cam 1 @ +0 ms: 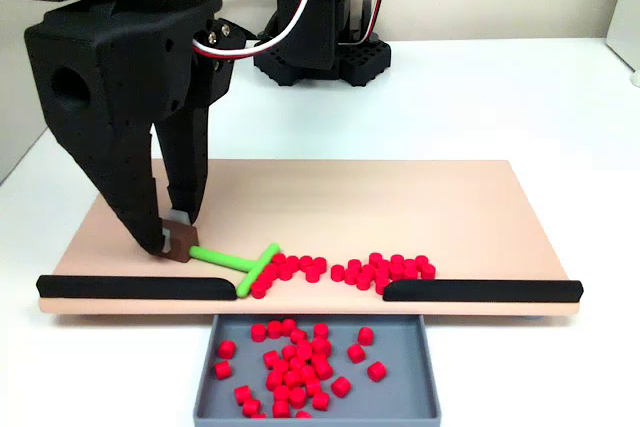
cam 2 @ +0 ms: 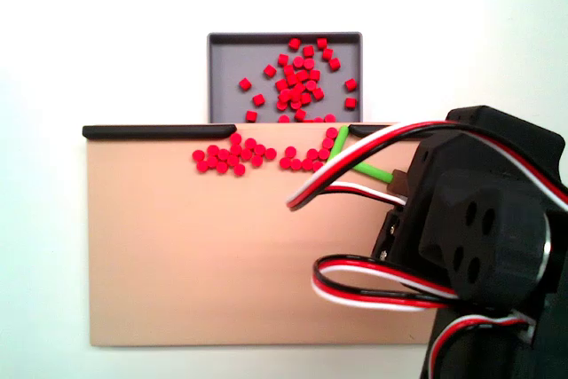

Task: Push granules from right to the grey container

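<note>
Red granules (cam 1: 385, 269) lie in two loose clusters on the beige board (cam 1: 400, 207), along its near edge by the gap between the black strips. Many more granules (cam 1: 295, 367) sit in the grey container (cam 1: 410, 399) below that gap. My gripper (cam 1: 172, 233) stands at the board's left, shut on the brown end of a green T-shaped stick (cam 1: 225, 258) whose crossbar touches the left cluster (cam 1: 295, 267). In the fixed view from behind, the granules (cam 2: 232, 155) on the board lie left of the green stick (cam 2: 359, 164), just below the grey container (cam 2: 226, 68); the arm hides the gripper.
Two black strips (cam 1: 135, 287) (cam 1: 480, 290) line the board's near edge on either side of the gap. The arm's base (cam 1: 320, 47) stands behind the board. White table surrounds the board (cam 2: 222, 255).
</note>
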`<act>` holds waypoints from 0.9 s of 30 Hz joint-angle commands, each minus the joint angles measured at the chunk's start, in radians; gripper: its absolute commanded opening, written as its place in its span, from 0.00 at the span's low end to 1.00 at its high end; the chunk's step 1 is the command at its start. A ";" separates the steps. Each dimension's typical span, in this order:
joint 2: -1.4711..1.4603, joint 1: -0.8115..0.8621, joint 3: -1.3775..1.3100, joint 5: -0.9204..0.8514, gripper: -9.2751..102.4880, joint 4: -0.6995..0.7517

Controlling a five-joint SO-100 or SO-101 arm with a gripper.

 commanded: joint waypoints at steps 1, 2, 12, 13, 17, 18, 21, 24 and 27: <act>0.029 0.002 -0.017 0.052 0.08 -0.006; 0.029 0.000 -0.017 0.067 0.08 -0.006; 0.031 -0.014 -0.017 0.196 0.08 -0.006; 0.031 -0.017 -0.017 0.206 0.08 -0.006; 0.034 -0.026 -0.017 0.241 0.08 -0.006; 0.034 -0.029 -0.017 0.249 0.08 -0.006; 0.035 -0.038 -0.017 0.268 0.08 -0.006; 0.037 -0.049 -0.017 0.291 0.08 -0.006; 0.037 -0.057 -0.017 0.324 0.08 -0.009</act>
